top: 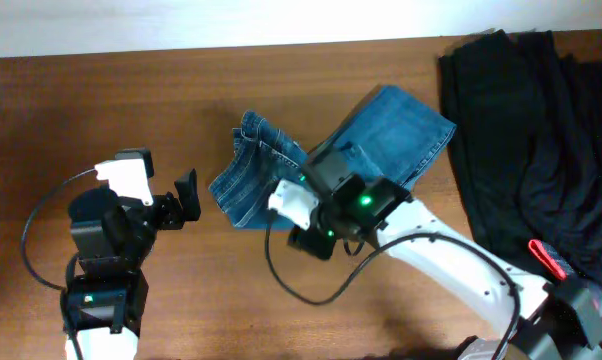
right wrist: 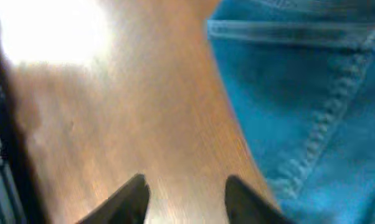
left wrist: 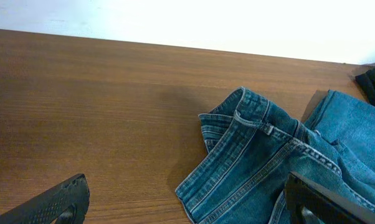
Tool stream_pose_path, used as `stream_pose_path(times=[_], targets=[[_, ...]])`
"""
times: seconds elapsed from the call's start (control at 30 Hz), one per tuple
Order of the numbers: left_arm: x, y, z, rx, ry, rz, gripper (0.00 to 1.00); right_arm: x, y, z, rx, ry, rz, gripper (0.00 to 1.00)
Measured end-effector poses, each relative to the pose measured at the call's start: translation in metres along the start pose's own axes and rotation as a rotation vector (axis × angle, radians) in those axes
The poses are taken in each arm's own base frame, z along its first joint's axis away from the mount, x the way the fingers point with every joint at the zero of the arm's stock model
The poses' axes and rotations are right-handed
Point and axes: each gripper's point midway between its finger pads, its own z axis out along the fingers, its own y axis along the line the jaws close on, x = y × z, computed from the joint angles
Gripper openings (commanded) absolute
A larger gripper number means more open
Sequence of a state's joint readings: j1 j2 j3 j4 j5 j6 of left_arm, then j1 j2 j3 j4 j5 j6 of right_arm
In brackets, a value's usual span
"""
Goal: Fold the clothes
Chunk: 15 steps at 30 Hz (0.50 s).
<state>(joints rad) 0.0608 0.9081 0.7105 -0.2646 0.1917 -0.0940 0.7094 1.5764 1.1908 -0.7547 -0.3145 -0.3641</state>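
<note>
The blue denim jeans [top: 381,135] lie bunched in the middle of the wooden table, waistband end toward the left. In the left wrist view the jeans [left wrist: 281,162] fill the lower right. My left gripper [top: 186,197] is open and empty, just left of the jeans' waistband; its fingers straddle the cloth edge [left wrist: 187,202] in its own view. My right gripper [right wrist: 186,199] is open and empty, low over bare wood beside the jeans' edge [right wrist: 299,93]. In the overhead view the right wrist [top: 331,205] covers the jeans' lower edge.
A pile of black garments [top: 531,130] lies at the right end of the table, with a small red item [top: 549,258] near its lower edge. The back edge of the table runs along the white wall [top: 181,25].
</note>
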Motion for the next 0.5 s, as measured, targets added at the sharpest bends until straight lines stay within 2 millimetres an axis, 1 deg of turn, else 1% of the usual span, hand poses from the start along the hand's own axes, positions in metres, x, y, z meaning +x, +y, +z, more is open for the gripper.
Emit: stream_pose_path(times=[0.03, 0.07, 0.1, 0.13, 0.2, 0.23, 0.3, 0.33, 0.37, 0.4, 0.47, 0.5], targets=[[0.000, 0.000, 0.000, 0.000, 0.000, 0.000, 0.99, -0.009, -0.007, 0.001, 0.052, -0.027, -0.016, 0.85], [0.000, 0.000, 0.000, 0.000, -0.001, 0.000, 0.99, -0.014, -0.017, 0.000, 0.100, -0.044, -0.028, 0.91], [0.000, 0.000, 0.000, 0.000, 0.000, 0.000, 1.00, -0.029, -0.034, -0.003, 0.185, -0.102, -0.046, 0.95], [0.000, 0.000, 0.000, 0.000, 0.000, 0.000, 0.99, -0.046, -0.056, -0.011, 0.291, -0.163, -0.057, 0.96], [0.000, 0.000, 0.000, 0.000, 0.001, 0.000, 0.99, -0.070, -0.084, -0.026, 0.412, -0.257, -0.101, 0.98], [0.000, 0.000, 0.000, 0.000, 0.000, 0.000, 0.99, -0.081, -0.102, -0.036, 0.481, -0.306, -0.119, 0.98], [0.000, 0.000, 0.000, 0.000, 0.001, 0.000, 0.99, -0.082, -0.125, -0.044, 0.547, -0.323, -0.120, 0.99], [0.001, 0.000, 0.000, 0.000, 0.004, -0.001, 0.99, -0.081, -0.137, -0.042, 0.566, -0.322, -0.116, 0.99], [0.001, 0.000, 0.000, 0.000, 0.004, 0.000, 0.99, -0.076, -0.145, -0.036, 0.566, -0.307, -0.111, 0.99], [0.001, 0.000, 0.000, 0.000, 0.004, 0.000, 0.99, -0.069, -0.152, -0.026, 0.556, -0.287, -0.101, 0.99], [0.001, 0.000, 0.000, 0.000, 0.003, -0.001, 0.99, -0.052, -0.165, 0.005, 0.512, -0.233, -0.084, 0.99], [0.001, 0.000, 0.000, 0.000, 0.004, -0.001, 0.99, -0.046, -0.167, 0.017, 0.496, -0.217, -0.082, 0.99]])
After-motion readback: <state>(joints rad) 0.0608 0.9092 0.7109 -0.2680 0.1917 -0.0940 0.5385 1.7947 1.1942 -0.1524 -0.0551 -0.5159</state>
